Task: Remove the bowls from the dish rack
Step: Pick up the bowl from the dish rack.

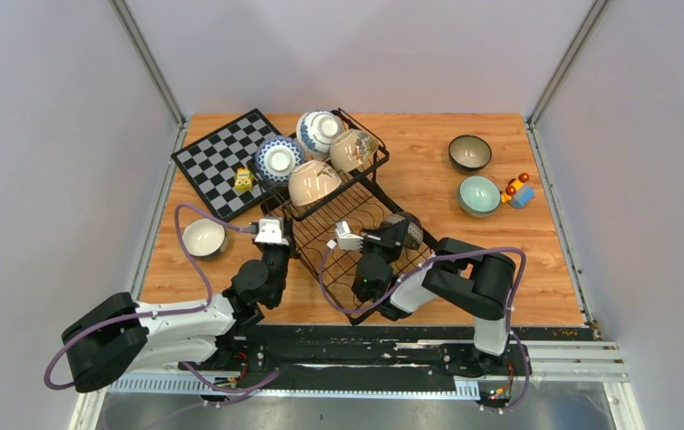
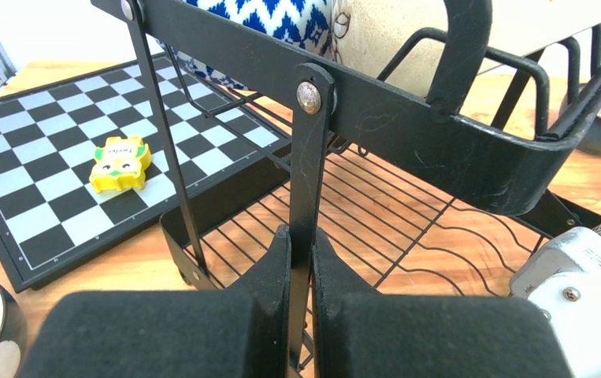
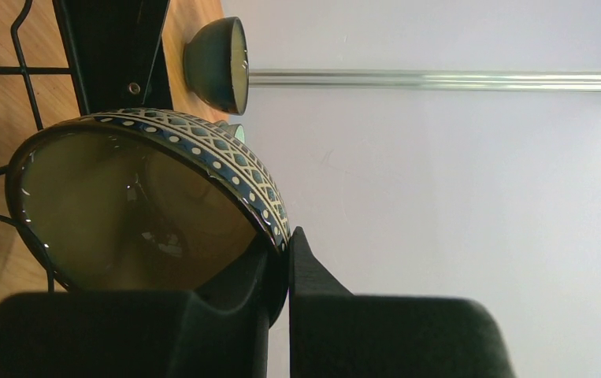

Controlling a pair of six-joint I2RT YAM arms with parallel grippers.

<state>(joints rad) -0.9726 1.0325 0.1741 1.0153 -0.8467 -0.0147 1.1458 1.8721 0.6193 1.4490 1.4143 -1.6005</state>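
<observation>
Dark bowl (image 3: 139, 213), lattice-banded rim pinched by right hand (image 3: 287, 240), left hand (image 2: 302, 240) clamping black rack (image 2: 407, 126) post

L arm (image 1: 181, 324) & R arm (image 1: 428, 285): white links, chunky black joints, black bases. Purple cables (image 1: 193, 260) loop along both. L gripper (image 2: 301, 252), R gripper (image 3: 285, 252): matte black wedge fingers (image 2: 269, 276). R's housing white, boxy, w/ small silver screw (image 2: 571, 294).

The dish rack (image 2: 439, 138) is black, a bowl (image 1: 318, 133) in it blue-and-white patterned, the board (image 1: 221, 166) beside it black-and-white chequered.
</observation>
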